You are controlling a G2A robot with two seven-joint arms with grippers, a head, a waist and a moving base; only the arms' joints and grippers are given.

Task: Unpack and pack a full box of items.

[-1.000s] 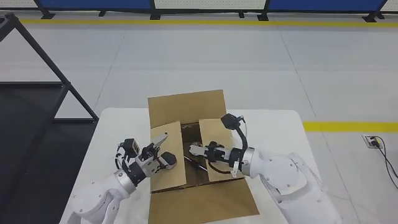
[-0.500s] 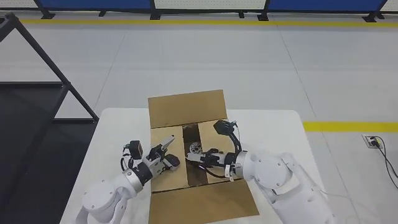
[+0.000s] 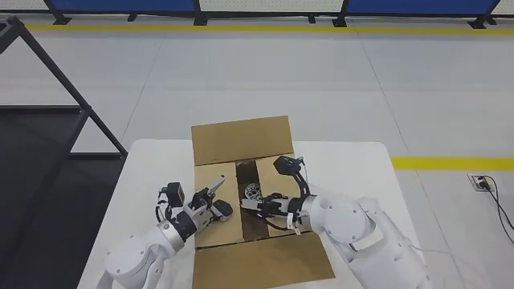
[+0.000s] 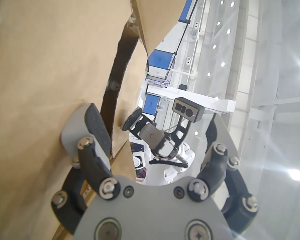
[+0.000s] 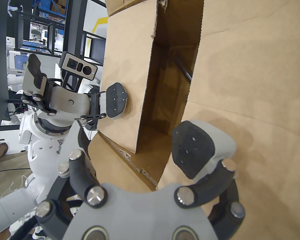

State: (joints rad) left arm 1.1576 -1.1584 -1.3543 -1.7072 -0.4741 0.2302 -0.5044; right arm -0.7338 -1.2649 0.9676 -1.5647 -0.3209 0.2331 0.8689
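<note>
Box (image 3: 241,139), cardboard: left hand (image 3: 215,198) and right hand (image 3: 259,206), both spread apart, pressed its flaps (image 5: 252,63), likely to fold them shut.

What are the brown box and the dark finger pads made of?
The box looks like matte corrugated cardboard: fluted layers show at torn edges. The finger pads look like dull black rubber, dimpled, on pale plastic shells; that is a guess.

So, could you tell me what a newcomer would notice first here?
The brown cardboard box on the white table stands out first, its inner flaps parted over a dark gap. Two open pincers sit there: the left pincer at one flap, the right pincer at the other.
</note>
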